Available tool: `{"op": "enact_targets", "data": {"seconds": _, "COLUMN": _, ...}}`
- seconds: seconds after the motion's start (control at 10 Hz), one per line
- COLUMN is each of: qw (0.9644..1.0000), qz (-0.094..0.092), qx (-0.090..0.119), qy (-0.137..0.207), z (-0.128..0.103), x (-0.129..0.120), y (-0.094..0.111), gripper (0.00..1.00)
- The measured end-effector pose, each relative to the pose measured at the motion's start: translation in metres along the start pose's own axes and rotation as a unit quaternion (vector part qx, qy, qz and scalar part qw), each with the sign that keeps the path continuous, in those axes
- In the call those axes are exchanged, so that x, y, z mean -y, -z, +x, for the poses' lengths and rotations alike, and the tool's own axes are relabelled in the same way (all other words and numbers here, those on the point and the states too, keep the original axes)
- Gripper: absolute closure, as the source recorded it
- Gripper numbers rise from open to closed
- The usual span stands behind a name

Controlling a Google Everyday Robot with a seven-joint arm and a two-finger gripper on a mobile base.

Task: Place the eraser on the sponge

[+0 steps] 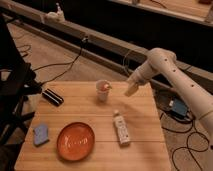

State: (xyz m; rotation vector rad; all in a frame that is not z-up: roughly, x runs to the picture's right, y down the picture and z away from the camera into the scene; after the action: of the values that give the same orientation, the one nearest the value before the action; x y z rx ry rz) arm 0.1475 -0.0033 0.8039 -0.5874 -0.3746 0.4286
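The black eraser [52,97] with a pale stripe lies flat near the table's left edge. In front of it, at the front left corner, rests the light-blue sponge [41,134]. My gripper [131,90] hangs over the table's far right part, beside a white cup, well to the right of both. It is open and holds nothing.
A white cup [103,90] stands at the back middle of the wooden table [140,150]. An orange plate [75,141] sits front centre, right of the sponge. A white tube [120,129] lies to the plate's right. Cables run over the floor behind and to the right.
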Motion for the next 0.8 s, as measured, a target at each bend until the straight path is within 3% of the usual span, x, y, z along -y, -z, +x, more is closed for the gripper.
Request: {"op": "enact_targets", "data": {"seconds": 0.8, "qw": 1.0000, "qz": 0.001, "qx": 0.005, "qy": 0.001, "z": -0.0056, "x": 0.0015, "y": 0.0018, "gripper": 0.38}}
